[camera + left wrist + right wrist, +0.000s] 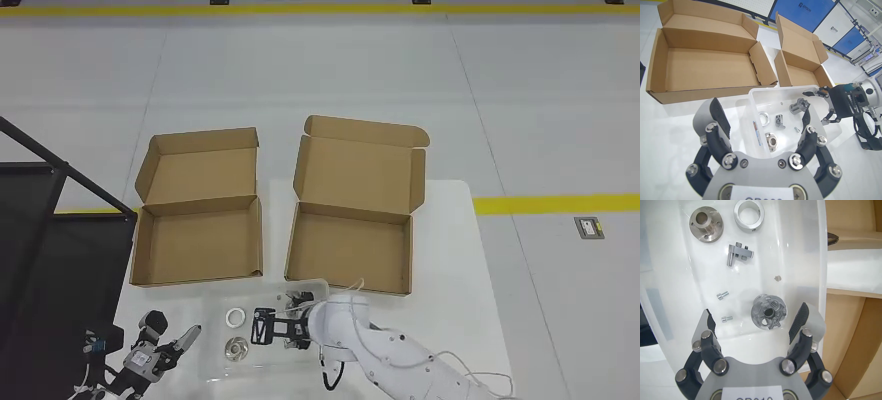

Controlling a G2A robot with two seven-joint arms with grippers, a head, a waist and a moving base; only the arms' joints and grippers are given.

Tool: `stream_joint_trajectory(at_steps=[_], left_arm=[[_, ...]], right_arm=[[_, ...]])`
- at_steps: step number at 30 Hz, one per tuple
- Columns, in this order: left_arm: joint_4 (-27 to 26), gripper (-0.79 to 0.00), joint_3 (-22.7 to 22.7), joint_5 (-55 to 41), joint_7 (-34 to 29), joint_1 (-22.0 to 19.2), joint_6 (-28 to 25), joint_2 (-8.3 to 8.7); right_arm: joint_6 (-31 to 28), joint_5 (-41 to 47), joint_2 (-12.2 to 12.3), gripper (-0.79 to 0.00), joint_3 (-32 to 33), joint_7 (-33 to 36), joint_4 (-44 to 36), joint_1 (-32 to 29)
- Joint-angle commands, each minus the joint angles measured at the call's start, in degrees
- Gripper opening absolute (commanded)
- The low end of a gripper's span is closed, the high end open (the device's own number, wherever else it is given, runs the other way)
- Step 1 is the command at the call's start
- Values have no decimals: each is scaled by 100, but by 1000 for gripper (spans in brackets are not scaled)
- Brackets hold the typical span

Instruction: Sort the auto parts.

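White table (450, 280) carried your clear bin (781, 87) of parts. Your right gripper (756, 311) hung spread, facing the toothed hub (768, 315), seemingly lined up to grasp it; left gripper (761, 108) hovered spread.

The table (450, 280) is taken from high overhead, boxes (200, 240) at 12 o'clock of the tray (255, 297). From 8 o'clock, low and close, the left wrist view is aimed across the tray toward the boxes. From 3 o'clock, nearer still, the right wrist view is tilted steeply down. The tray is shared by all three.
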Motion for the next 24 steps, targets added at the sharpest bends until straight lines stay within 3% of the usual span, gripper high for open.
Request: stream_joint_trajectory(at_steps=[1, 11, 14, 17, 24], left_arm=[[0, 0, 0, 0, 0, 0, 0, 0], [0, 0, 0, 0, 0, 0, 0, 0], [0, 0, 0, 0, 0, 0, 0, 0], [0, 0, 0, 0, 0, 0, 0, 0], [0, 0, 0, 0, 0, 0, 0, 0]], right_arm=[[17, 1, -37, 0, -9, -14, 123, 40], [143, 113, -258, 0, -65, 97, 637, 240], [182, 167, -326, -77, -73, 119, 800, 301], [216, 190, -381, -240, -66, 88, 914, 346], [147, 128, -427, -785, -10, -15, 996, 351]])
